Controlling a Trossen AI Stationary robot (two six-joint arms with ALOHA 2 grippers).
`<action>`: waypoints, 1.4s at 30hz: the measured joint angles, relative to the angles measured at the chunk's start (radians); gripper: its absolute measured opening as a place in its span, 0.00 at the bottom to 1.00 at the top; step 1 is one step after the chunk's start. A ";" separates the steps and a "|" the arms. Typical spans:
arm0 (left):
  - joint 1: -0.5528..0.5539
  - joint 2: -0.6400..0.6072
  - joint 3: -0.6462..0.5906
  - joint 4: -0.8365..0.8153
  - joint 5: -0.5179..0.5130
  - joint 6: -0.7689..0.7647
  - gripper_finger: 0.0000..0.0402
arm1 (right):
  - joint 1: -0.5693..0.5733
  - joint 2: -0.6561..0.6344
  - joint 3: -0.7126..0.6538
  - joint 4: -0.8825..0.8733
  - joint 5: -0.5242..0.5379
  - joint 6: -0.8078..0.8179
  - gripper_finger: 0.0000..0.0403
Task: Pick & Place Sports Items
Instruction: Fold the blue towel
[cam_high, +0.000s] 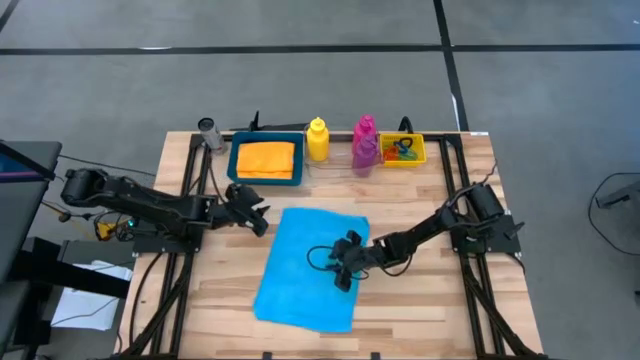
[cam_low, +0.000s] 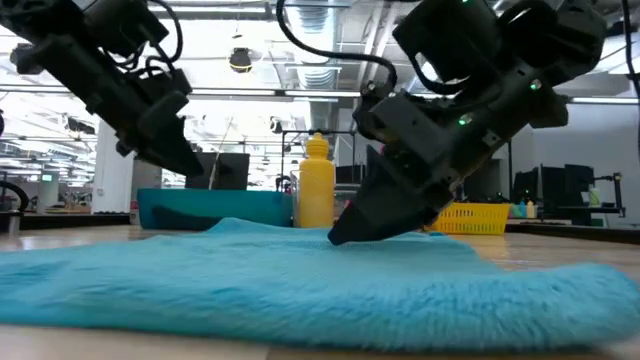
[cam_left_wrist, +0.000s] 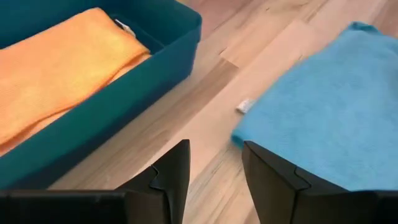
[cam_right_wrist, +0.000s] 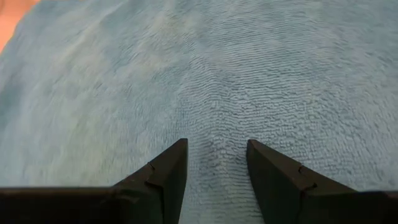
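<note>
The cyan cloth (cam_high: 310, 265) lies spread flat on the table's middle. My right gripper (cam_high: 343, 262) is open, with its fingertips down on the cloth near its middle (cam_right_wrist: 216, 146). My left gripper (cam_high: 255, 215) is open and empty. It hovers above the table by the cloth's far left corner (cam_left_wrist: 239, 134). The orange cloth (cam_high: 266, 158) lies folded in the blue tray (cam_high: 236, 160). The yellow bottle (cam_high: 317, 140) and the magenta bottle (cam_high: 365, 132) stand upright at the far edge. A purple bottle (cam_high: 363, 157) seems to stand close against the magenta one. Coloured rings (cam_high: 403, 150) lie in the yellow bin. My right gripper touches the top face of the cyan cloth near its middle (cam_low: 345, 245) with its open fingertips (cam_right_wrist: 177, 152). It slants down from the table's right. Nothing is pinched between the fingers. The cloth lies flat on the table.
The blue tray, the bottles and the yellow bin (cam_high: 420, 158) stand in a row along the far edge. A small grey cylinder (cam_high: 208, 128) stands at the far left corner. Bare wood shows to the left and right of the cloth.
</note>
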 joint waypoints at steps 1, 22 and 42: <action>0.000 -0.014 -0.010 -0.001 0.001 0.000 0.36 | 0.007 0.000 0.000 0.000 -0.003 -0.008 0.39; -0.244 0.057 -0.139 0.478 0.496 0.032 0.36 | 0.032 0.002 -0.002 -0.011 0.089 -0.037 0.39; -0.500 0.682 0.003 0.841 0.311 0.098 0.36 | 0.051 0.003 0.090 -0.135 0.185 -0.066 0.39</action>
